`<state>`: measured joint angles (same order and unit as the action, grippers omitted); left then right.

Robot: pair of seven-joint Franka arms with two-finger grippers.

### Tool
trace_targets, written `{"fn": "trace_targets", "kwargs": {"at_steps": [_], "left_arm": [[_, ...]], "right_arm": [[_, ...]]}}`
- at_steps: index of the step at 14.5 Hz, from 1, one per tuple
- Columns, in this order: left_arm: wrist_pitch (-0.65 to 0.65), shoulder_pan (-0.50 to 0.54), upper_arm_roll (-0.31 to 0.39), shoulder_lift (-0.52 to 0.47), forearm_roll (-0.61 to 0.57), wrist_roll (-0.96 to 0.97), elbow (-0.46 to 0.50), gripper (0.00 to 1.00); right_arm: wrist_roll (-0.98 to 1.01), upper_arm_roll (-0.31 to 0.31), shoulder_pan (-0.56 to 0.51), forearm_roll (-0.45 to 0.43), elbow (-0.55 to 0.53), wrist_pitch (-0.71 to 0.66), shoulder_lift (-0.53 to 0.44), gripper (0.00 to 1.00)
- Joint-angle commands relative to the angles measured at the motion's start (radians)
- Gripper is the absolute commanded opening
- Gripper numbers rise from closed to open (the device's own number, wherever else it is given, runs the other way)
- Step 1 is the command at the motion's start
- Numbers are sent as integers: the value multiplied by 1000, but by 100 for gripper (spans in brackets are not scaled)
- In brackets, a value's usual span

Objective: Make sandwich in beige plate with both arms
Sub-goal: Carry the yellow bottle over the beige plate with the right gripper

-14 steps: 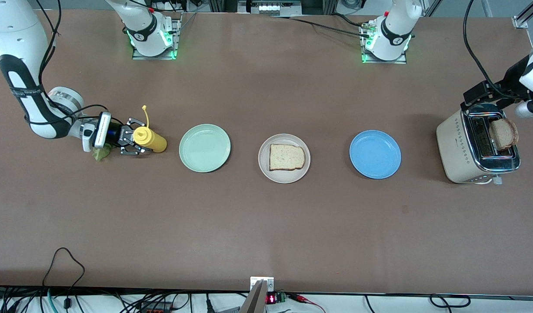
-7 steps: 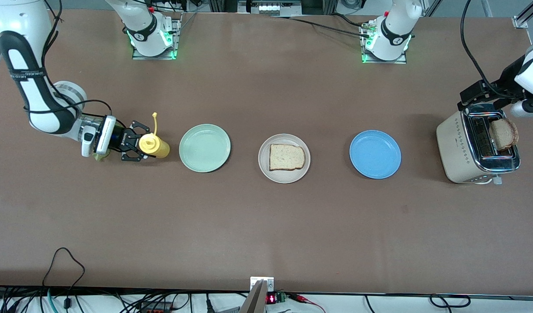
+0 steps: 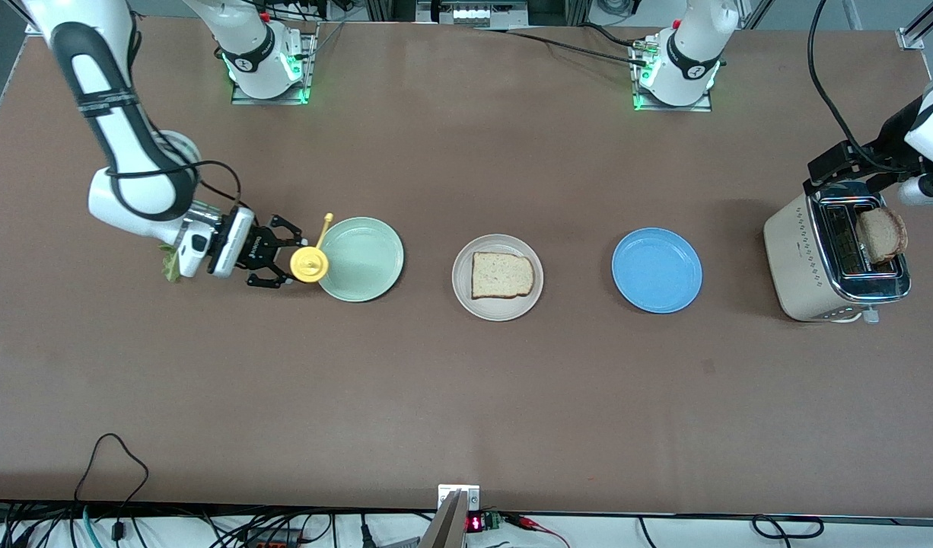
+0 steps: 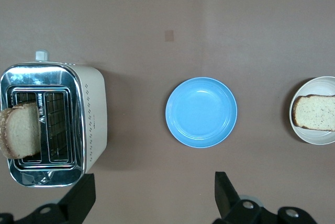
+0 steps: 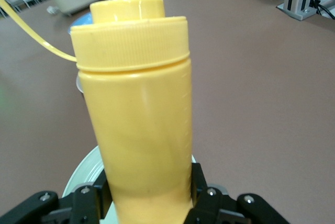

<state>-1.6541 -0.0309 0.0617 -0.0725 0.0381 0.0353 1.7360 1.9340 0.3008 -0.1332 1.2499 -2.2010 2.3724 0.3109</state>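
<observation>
Yellow plastic marks the front view: the right tool (image 3: 278, 261) is clamped on a yellow squeeze bottle (image 3: 309, 264), held upright over the edge of the mint green plate (image 3: 364, 259) at the right arm's end of the brown counter (image 3: 466, 396). A scrap of green lettuce (image 3: 168, 262) shows on the counter under that arm's wrist. Past the mint plate from this tool lies the beige plate (image 3: 462, 288), carrying a single bread slice (image 3: 501, 275); the blue plate (image 3: 657, 270) comes next, then a cream toaster (image 3: 805, 259) with a second bread slice (image 3: 881, 234) standing in one slot. The left tool's mount hangs above the toaster at the left arm's end; its fingers are not seen in this view.

In the left wrist view, the left tool (image 4: 152, 198) has its two black fingers (image 4: 78, 200) spread wide apart, holding nothing, above bare counter between the toaster (image 4: 91, 114) and the blue plate (image 4: 201, 112). The toast (image 4: 21, 131) leans in its slot. The beige plate (image 4: 309, 136) with its slice (image 4: 315, 112) sits at the frame's edge.

In the right wrist view, the bottle (image 5: 138, 124) fills the frame, the right tool's (image 5: 149, 195) fingers (image 5: 97, 200) pressed to both sides of its lower body. The mint plate's rim (image 5: 84, 177) shows beneath it, with the blue plate and toaster farther off.
</observation>
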Motion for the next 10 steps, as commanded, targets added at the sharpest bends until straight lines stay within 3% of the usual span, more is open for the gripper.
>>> {"fn": "trace_targets", "kwargs": {"at_steps": [1,4,8,10], "left_arm": [[-4,2,-2,-1,-24,-14,-9,100],[-4,3,-2,-1,-24,-14,-9,100],[-7,5,0,0,-24,-14,-7,100],[-7,5,-2,0,-26,-14,-9,100]], "right_arm": [[-126,35,39,-71,-17,98,-56,6],[-349,84,61,-286,0,152,-87,6],[-734,138,78,-672,18,154,-116,6],[-869,147,107,-789,27,154,-118,6]]}}
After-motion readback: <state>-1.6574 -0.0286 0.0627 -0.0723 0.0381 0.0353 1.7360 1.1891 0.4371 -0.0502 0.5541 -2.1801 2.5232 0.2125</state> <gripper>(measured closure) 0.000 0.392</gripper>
